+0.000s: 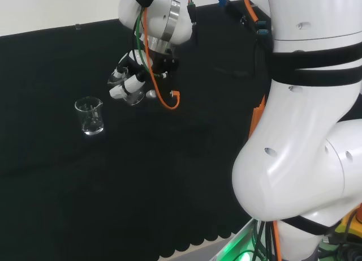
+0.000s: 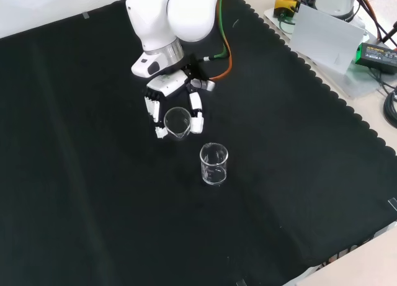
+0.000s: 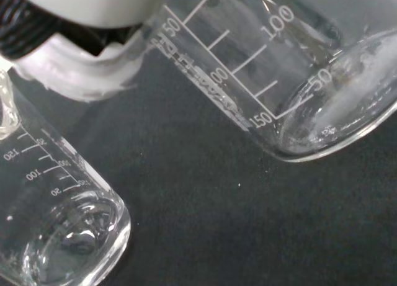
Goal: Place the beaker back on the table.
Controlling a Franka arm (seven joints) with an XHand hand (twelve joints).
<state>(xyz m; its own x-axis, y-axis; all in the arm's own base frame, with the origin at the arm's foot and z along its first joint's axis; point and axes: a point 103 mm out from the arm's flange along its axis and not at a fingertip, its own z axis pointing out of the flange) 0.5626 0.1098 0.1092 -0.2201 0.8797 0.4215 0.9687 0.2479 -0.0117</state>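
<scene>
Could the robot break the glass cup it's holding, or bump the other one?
Maybe. The hand has its fingers curled round a clear beaker above the black cloth, so if they open too early it could drop and crack. A second beaker stands close by on the cloth, so lowering toward it might knock it over. The glass is hard to see, so aiming could be tricky.

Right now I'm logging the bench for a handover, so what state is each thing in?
robot hand: above the cloth, fingers curled round a beaker.
held beaker: in the robot hand, off the cloth, tilted in the head view.
standing beaker: upright on the cloth, apart from the robot hand, looking empty.
black cloth: spread flat over the bench.
</scene>
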